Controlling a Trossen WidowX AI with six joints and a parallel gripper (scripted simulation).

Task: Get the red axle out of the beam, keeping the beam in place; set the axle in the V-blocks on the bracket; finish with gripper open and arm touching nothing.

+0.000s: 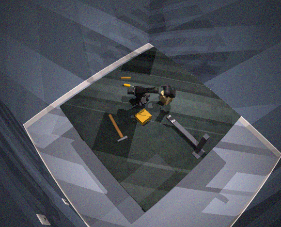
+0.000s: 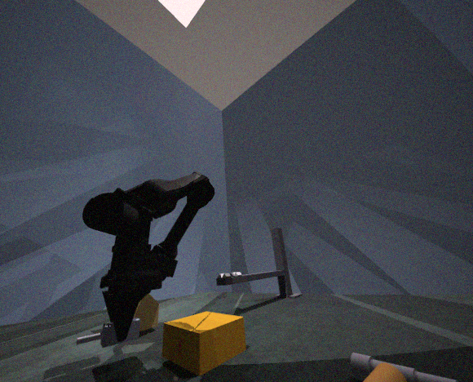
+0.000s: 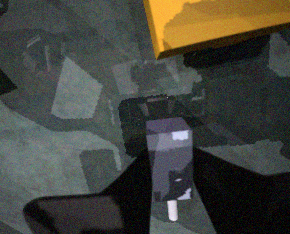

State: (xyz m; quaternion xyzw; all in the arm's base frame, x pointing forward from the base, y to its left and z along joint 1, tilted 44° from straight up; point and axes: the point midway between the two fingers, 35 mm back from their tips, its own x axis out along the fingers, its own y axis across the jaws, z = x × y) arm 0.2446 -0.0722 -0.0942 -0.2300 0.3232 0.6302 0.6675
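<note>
The gripper [image 1: 141,99] [image 2: 121,337] [image 3: 167,152] is partly closed, its fingers clamped on a grey block [image 2: 108,335] [image 3: 170,157] with a pale rod poking out of one end. I cannot make out the red axle or tell whether it is in this block. Near the fingertips sits a yellow box [image 1: 143,116] [image 2: 204,342] [image 3: 219,25]. In the exterior view, the grey bracket [image 1: 184,132] [image 2: 280,255] stands well to the gripper's right, its V-blocks [image 1: 170,119] [image 2: 229,274] bare.
</note>
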